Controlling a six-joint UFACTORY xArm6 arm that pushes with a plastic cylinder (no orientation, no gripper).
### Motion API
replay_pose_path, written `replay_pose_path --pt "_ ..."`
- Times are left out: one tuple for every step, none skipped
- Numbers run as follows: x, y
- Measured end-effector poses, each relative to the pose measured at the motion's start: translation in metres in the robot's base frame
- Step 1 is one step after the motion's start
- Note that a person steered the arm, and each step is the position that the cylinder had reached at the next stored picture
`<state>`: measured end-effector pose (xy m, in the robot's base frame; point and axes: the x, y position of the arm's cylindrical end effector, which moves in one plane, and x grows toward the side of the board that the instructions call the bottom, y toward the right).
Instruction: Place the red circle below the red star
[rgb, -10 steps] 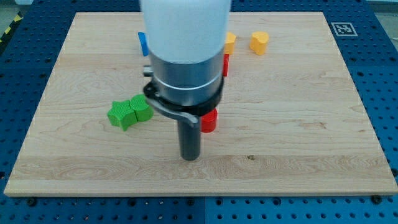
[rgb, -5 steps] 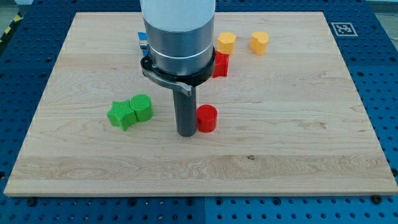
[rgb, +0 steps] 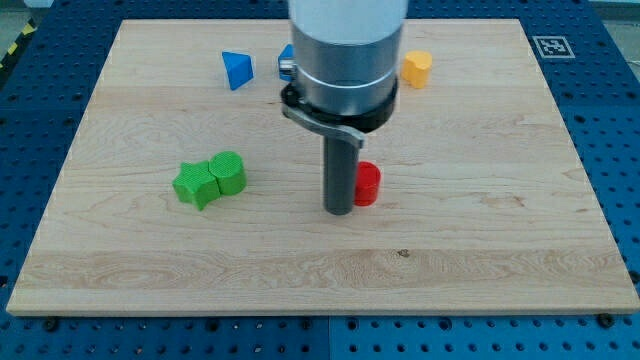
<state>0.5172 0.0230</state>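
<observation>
At the red circle's (rgb: 368, 184) left, my tip (rgb: 339, 211) touches it, mid-push; no jaws exist. Star hidden; next, nudge gently.

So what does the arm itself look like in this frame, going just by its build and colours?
A wide white cylindrical housing at the view's top leads into a grey metallic collar ringed by a dark band with a small bracket. Below it hangs a straight dark rod; my tip is its blunt lower end, just to the view's left of the red circle. No cables or markings show.
</observation>
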Motion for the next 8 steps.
replay_pose_path --pt "0.0 0.012" --pt "0.001 0.019" --pt "0.01 0.037" --pt "0.012 0.048" --pt "0.01 0.048" --pt "-0.004 0.046" --pt "-0.022 0.046" --pt "-0.041 0.046"
